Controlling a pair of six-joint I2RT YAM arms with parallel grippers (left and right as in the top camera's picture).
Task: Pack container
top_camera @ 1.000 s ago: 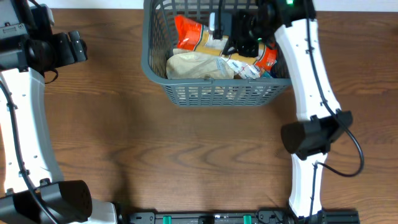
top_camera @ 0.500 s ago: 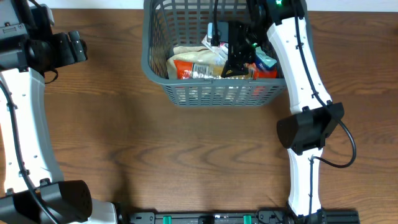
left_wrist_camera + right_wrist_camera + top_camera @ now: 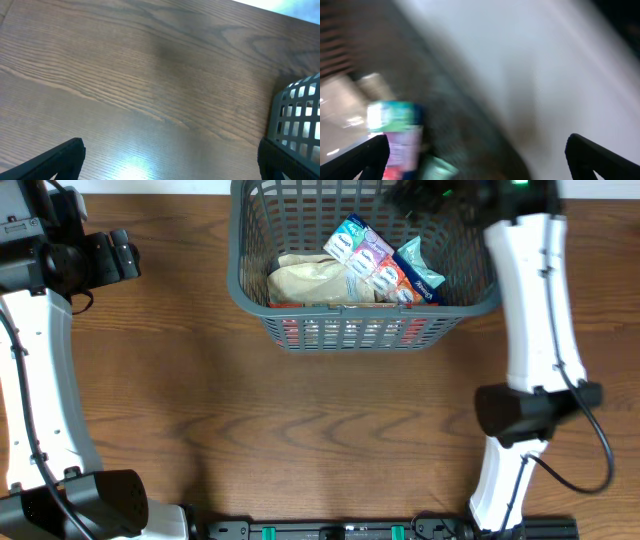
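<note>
**Container (image 3: 350, 330) at twelve o'clock, packets inside, jaws apart on either side**

Wooden table (image 3: 300, 420), brown and grained, fills the overhead view. The left arm (image 3: 40, 380) runs up the nine o'clock edge and ends near ten o'clock, well apart from the container. The right arm (image 3: 535, 310) rises from five o'clock. Its white link passes just beside the container's three o'clock wall, and its dark wrist is blurred over the far rim at one o'clock.

The container, dark grey with lattice sides, stands at twelve o'clock on the table, its far end cut off by the frame.

- **Beige bag** (image 3: 305, 280): it lies toward nine o'clock inside the container.
- **Multicoloured packet** (image 3: 362, 260): it rests in the middle, overlapping the bag.
- **Teal packet** (image 3: 420, 272): it sits tilted toward three o'clock, touching the multicoloured packet.
- **Orange wrapper** (image 3: 292, 330): it shows through the slots of the near wall, beneath the others.

The left gripper (image 3: 172, 160) has its fingers spread wide at seven and five o'clock of its wrist view. Only bare table lies between them, and a container corner shows at four o'clock. The right gripper (image 3: 480, 160) appears in a badly smeared view, its fingers likewise spread at the lower corners and gripping nothing. Blurred packets show at eight o'clock.
</note>
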